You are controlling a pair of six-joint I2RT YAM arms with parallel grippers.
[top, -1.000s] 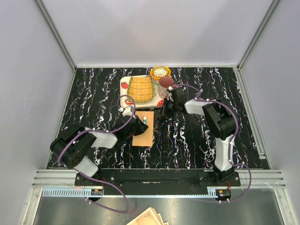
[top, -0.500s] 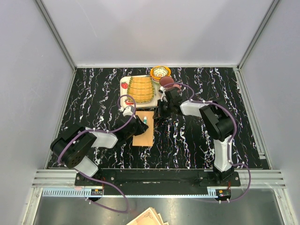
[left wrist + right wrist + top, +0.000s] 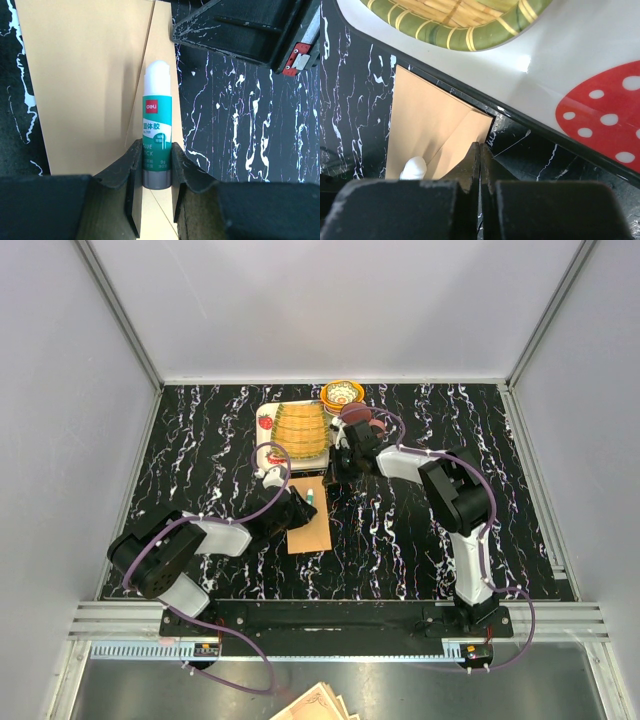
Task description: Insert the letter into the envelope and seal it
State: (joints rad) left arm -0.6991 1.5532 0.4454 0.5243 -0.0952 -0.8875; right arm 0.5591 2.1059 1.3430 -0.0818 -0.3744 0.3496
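the left gripper [image 3: 157, 151] was clamped on the lower barrel of an uncapped glue stick [image 3: 157, 120], its white tip pointing up the frame over the envelope [image 3: 85, 75], along the crease where the flap [image 3: 161, 45] meets the body. the envelope lay flat on the black marbled table [image 3: 240, 115], centre of the overhead view. the right gripper [image 3: 480, 150] had its fingers pressed together, tips at the flap's far corner, just beside the tray edge.

risks, as i judged them: the stick was held low, so pressing its tip down could make it pivot or slip in the grip. only one corner looked pinned, so a glue stroke might drag or crumple the envelope. glue could also smear onto the table.

no letter showed in any view; whether it was already inside, i could not tell.

the white tray [image 3: 560, 65] with red spotted strawberries, upper centre overhead, carried a woven green-and-yellow basket [image 3: 455, 20]; its contents were not visible. a small patterned bowl [image 3: 342, 394] sat at the tray's upper right.
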